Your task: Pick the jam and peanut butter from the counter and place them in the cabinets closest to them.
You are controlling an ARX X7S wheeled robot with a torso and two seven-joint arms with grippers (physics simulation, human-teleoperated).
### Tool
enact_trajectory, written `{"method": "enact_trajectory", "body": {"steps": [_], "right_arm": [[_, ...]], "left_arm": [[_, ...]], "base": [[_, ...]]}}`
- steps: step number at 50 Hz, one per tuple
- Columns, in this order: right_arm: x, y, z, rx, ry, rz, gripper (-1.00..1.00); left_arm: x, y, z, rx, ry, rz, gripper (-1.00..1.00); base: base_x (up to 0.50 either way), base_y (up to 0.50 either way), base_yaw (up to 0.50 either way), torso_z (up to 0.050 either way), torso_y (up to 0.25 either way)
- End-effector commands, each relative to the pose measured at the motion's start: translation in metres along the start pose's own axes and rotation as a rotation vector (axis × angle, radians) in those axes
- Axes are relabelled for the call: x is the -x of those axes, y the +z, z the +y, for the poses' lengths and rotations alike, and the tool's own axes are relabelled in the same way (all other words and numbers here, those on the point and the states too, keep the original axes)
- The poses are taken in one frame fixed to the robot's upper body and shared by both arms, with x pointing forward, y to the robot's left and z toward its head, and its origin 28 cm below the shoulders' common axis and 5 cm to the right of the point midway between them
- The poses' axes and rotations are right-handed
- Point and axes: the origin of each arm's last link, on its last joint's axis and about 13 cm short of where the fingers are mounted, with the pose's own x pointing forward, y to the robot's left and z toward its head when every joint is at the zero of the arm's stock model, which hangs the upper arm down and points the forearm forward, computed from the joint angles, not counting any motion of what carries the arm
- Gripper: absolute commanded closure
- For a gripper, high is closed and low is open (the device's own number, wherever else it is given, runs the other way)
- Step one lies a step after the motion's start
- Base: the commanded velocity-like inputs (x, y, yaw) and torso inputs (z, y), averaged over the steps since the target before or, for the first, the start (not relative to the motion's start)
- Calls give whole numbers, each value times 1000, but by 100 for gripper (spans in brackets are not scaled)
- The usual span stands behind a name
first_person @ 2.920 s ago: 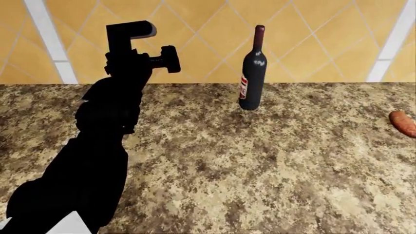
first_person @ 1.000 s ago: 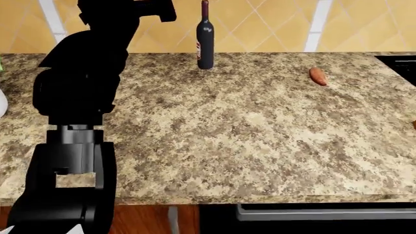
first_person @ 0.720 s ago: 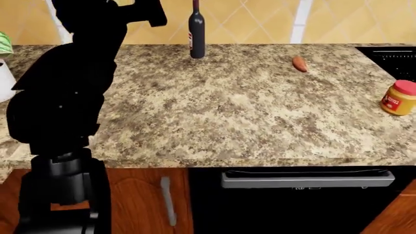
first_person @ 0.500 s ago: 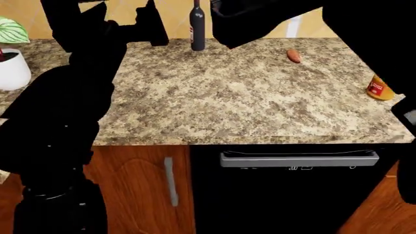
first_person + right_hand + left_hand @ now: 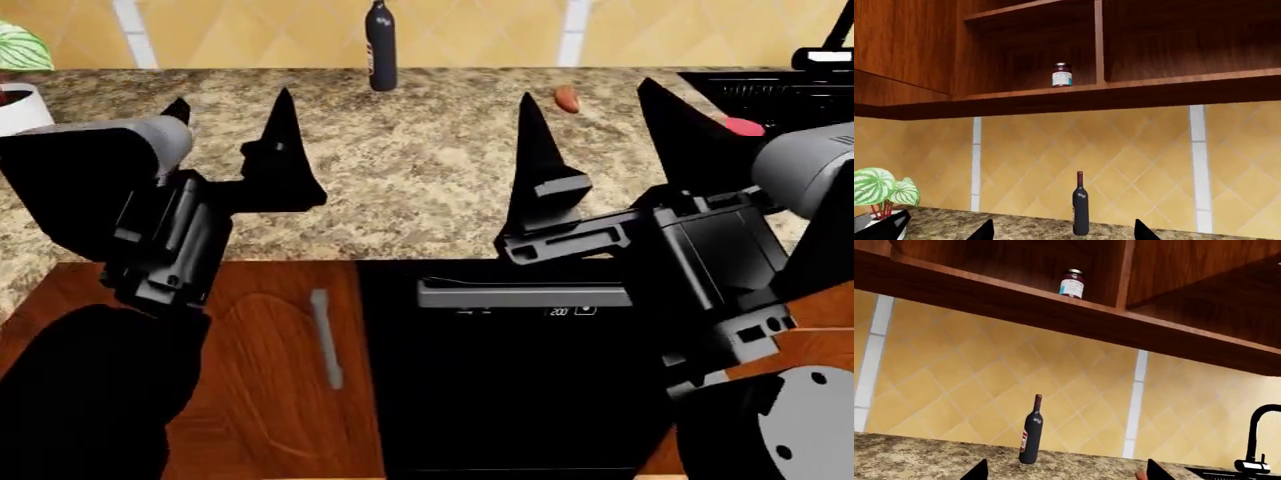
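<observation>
Since half a second ago our head view has pulled back from the counter point(image 5: 441, 160): the right arm now hangs in front of the dishwasher point(image 5: 521, 380), and the peanut butter point(image 5: 742, 126), then in plain sight at the right, shows only its red lid behind the right arm. The jam point(image 5: 1072, 284) stands on the open upper cabinet shelf point(image 5: 1007, 287), above the wine bottle point(image 5: 383, 45). We judge that half of the task complete; the peanut butter remains on the counter near the sink faucet point(image 5: 1257, 440).

The left gripper point(image 5: 230, 130) and right gripper point(image 5: 587, 125) both point away from us toward the backsplash, fingers spread wide, holding nothing. A sausage point(image 5: 567, 98) lies right of centre; a potted plant point(image 5: 20, 75) stands far left.
</observation>
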Motion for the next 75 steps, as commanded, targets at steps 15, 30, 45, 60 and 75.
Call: {"method": "enact_trajectory", "body": {"steps": [15, 30, 45, 60, 75], "right_arm": [[30, -30, -7, 79, -17, -117, -100], [32, -30, 0, 140, 11, -147, -100], [32, -30, 1, 132, 20, -142, -100], [33, -30, 2, 144, 21, -140, -100], [31, -35, 5, 131, 57, -84, -100]], "left_arm": [[35, 3, -9, -77, -68, -32, -100], [38, 15, -5, -73, -46, -71, -100], [41, 19, -6, -73, -56, -89, -100], [42, 24, -6, -67, -52, -102, -100], [42, 26, -4, -61, -42, -109, -100]], "base": [[20, -500, 0, 0, 0], [251, -503, 0, 0, 0], [299, -503, 0, 0, 0], [297, -503, 0, 0, 0], [356, -312, 0, 0, 1]]}}
